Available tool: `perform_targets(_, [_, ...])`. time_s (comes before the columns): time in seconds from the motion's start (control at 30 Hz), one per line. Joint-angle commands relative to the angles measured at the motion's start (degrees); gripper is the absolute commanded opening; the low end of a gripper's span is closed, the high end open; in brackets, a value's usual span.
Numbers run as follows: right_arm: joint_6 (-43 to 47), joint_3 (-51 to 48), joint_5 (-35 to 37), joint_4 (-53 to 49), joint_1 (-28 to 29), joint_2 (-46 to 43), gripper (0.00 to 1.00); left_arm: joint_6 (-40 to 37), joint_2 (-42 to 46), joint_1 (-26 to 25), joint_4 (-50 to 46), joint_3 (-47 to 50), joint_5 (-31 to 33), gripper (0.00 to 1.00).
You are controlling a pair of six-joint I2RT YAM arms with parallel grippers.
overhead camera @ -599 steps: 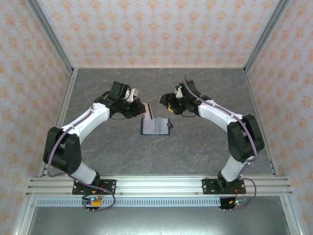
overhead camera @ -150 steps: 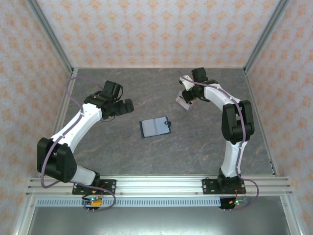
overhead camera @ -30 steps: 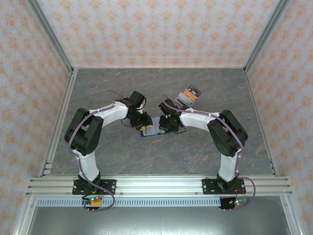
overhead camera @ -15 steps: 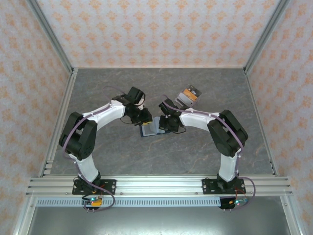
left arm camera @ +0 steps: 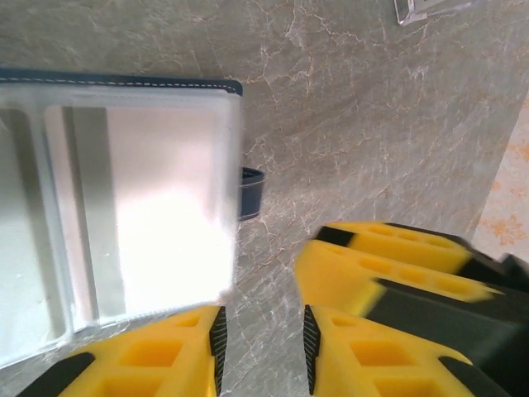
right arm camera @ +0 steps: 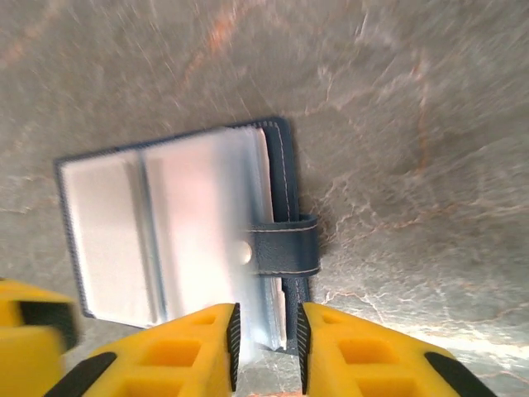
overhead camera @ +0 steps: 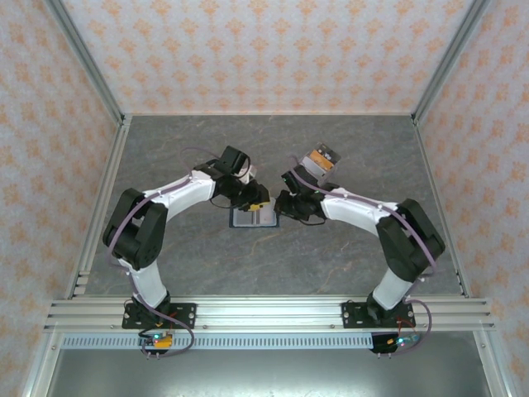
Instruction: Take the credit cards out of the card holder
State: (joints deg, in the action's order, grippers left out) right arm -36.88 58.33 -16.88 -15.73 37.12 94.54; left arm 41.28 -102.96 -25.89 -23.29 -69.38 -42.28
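Note:
The card holder (overhead camera: 252, 218) lies open on the table, navy outside, pale clear sleeves inside (right arm camera: 178, 236), its closure tab (right arm camera: 286, 248) folded over the right edge. My left gripper (overhead camera: 255, 199) hovers at its far edge; the jaws (left arm camera: 263, 347) stand a little apart with only bare table between them, the holder (left arm camera: 124, 207) just to their left. My right gripper (overhead camera: 289, 207) is at the holder's right side, slightly open (right arm camera: 266, 341), its fingertips astride the holder's right edge without pinching it. The credit cards (overhead camera: 321, 160) lie fanned in a loose pile behind the right arm.
The right gripper's yellow fingers (left arm camera: 388, 265) show close beside my left one. A metal frame rail (overhead camera: 107, 194) and patterned walls close in the grey marbled table (overhead camera: 190, 149), which has bare room on all sides of the holder.
The right gripper's jaws have widened and that gripper has drawn back to the right. My left gripper has slid right along the holder's far edge. The holder has shifted slightly.

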Motion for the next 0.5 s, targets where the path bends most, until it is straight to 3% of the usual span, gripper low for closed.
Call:
perform_targets(0.0, [-0.7, -1.5, 2.7, 2.3, -0.4, -2.2, 0.28, 0.3, -1.5, -0.2, 0.5, -1.5, -1.0, 0.37])
perform_targets(0.23, [0.9, -0.1, -0.5, 2.4, 0.4, 0.1, 0.3, -2.1, -0.5, 0.9, -6.5, -1.2, 8.9, 0.37])
perform_targets(0.47, [1.0, 4.0, 0.8, -2.3, 2.3, 5.7, 0.26, -1.3, -2.0, 1.5, -5.7, 0.7, 10.7, 0.29])
